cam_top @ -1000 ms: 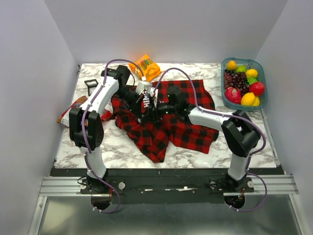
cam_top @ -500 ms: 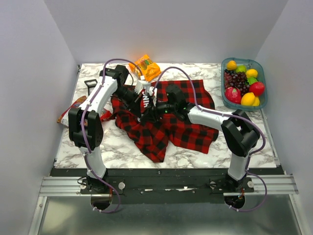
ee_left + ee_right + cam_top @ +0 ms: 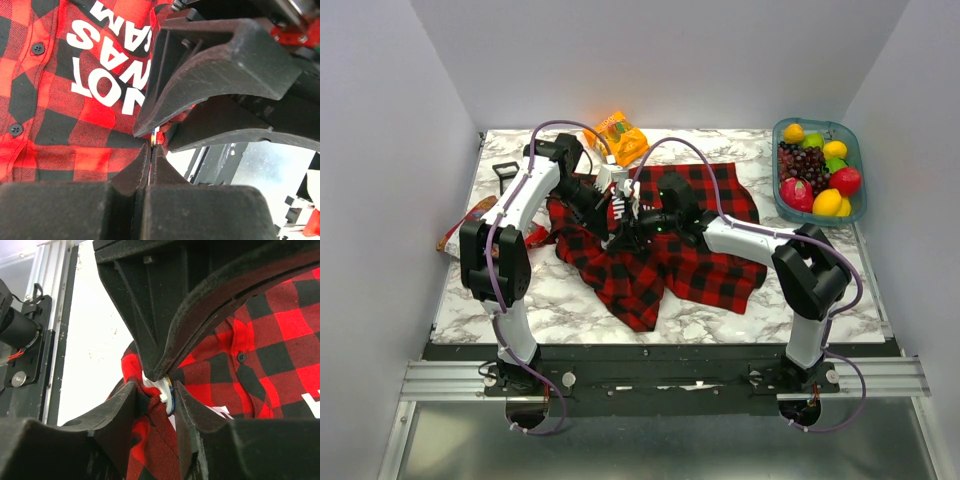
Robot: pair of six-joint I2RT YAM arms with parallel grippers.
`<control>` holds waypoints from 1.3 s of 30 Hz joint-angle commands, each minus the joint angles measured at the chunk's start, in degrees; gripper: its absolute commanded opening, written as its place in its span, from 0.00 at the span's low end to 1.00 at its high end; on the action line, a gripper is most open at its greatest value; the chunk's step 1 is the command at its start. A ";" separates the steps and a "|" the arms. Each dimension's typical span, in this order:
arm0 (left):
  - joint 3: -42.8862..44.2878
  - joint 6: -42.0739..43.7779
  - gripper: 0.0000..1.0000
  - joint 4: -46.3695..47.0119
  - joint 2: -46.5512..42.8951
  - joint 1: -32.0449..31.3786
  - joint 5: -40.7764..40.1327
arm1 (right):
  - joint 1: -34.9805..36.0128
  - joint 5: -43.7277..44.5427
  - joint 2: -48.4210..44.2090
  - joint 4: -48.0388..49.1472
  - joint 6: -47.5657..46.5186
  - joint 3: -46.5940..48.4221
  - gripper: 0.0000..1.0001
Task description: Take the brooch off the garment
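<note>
The red-and-black plaid garment (image 3: 710, 255) with white lettering lies bunched on the marble table; both arms meet over its middle. My left gripper (image 3: 617, 215) (image 3: 151, 148) is shut on the thin edge of the brooch (image 3: 153, 133), a small white disc with a blue rim (image 3: 161, 388). My right gripper (image 3: 627, 232) (image 3: 155, 386) is closed from the opposite side on a raised fold of the garment (image 3: 150, 440), with the brooch against its right pad. The left gripper's fingers (image 3: 165, 340) come down onto the brooch from above. The front of the brooch is hidden.
A teal tray (image 3: 782, 135) of fruit stands at the back right. An orange packet (image 3: 618, 135) lies behind the garment, a black clip (image 3: 505, 170) at the back left, and a snack wrapper (image 3: 460, 232) at the left edge. Bare marble (image 3: 560, 300) lies in front.
Both wrists have stayed where they were over the middle of the shirt. Both grips still hold.
</note>
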 commanded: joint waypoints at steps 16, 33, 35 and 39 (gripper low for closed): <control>-2.81 7.49 0.00 -9.25 -4.94 0.38 2.74 | -3.04 -4.64 2.42 0.65 13.85 1.44 0.44; -4.22 10.22 0.00 -8.90 -6.43 0.47 2.56 | -4.18 -6.40 4.53 -1.28 18.60 3.11 0.34; -4.39 10.48 0.00 -8.81 -6.78 0.47 2.47 | -4.27 -6.40 4.62 -1.19 19.39 3.11 0.37; -4.31 10.84 0.00 -8.46 -7.22 0.47 2.82 | -4.62 -6.75 4.36 -1.37 20.18 2.76 0.41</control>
